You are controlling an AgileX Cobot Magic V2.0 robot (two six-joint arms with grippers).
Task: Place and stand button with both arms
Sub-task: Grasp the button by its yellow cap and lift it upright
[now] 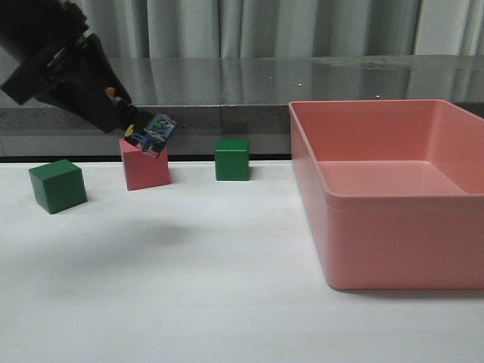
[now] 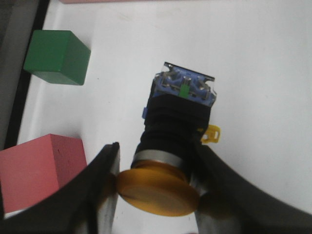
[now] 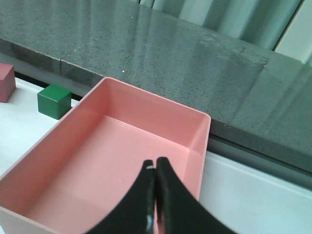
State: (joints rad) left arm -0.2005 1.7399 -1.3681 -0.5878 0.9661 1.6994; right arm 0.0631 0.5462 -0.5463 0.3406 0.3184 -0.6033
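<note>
The button (image 2: 178, 131) has a yellow cap, a black body and a clear bluish base. My left gripper (image 2: 156, 178) is shut on it near the cap, base pointing away from the fingers. In the front view the left gripper (image 1: 130, 125) holds the button (image 1: 153, 132) in the air at the upper left, tilted, just above the pink cube (image 1: 145, 162). My right gripper (image 3: 155, 168) is shut with nothing in it, above the pink bin (image 3: 63, 161). The right arm does not show in the front view.
Two green cubes (image 1: 57, 185) (image 1: 231, 159) sit on the white table either side of the pink cube. A large pink bin (image 1: 378, 249) takes up the right side. A grey stone ledge (image 1: 249, 91) runs along the back.
</note>
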